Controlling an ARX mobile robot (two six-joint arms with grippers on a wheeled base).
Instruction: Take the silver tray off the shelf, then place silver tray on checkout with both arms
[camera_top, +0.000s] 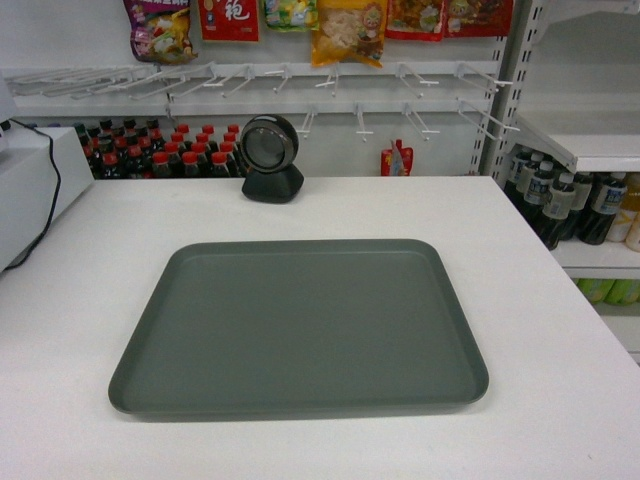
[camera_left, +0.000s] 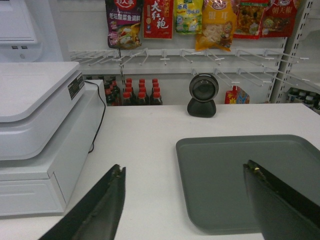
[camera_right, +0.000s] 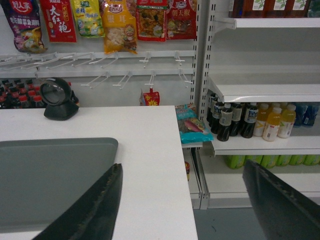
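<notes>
Nearest the head camera lies the silver tray (camera_top: 300, 325), flat and bare on the white checkout (camera_top: 560, 400), filling the lower middle of the frame with nothing in it. At the left edge of that view the white register machine (camera_top: 30, 190) stands with a black cable (camera_top: 48, 200) trailing down its side. Behind it, upper left, rows of dark bottles with red caps (camera_top: 165, 152) stand against the back wall; their labels are too small to read. At upper middle the black round scanner (camera_top: 270, 160) stands on the counter's far edge, well apart from the tray. Above it snack bags (camera_top: 348, 30) hang from white pegs; in the left wrist view one red bag (camera_left: 158, 19) bears large Chinese characters. At the right of the head view the shelf (camera_top: 590, 150) shows a bare white board, with dark-capped bottles (camera_top: 555, 200) on the board below. In the right wrist view yellow drink bottles (camera_right: 272, 122) stand beside these. The left gripper (camera_left: 185, 200) has its fingers (camera_left: 102, 205) spread wide, one over bare counter and the other over the tray's left part, holding nothing. The right gripper (camera_right: 182, 200) is likewise spread wide, its left finger over the tray's right end, the other past the counter edge.
</notes>
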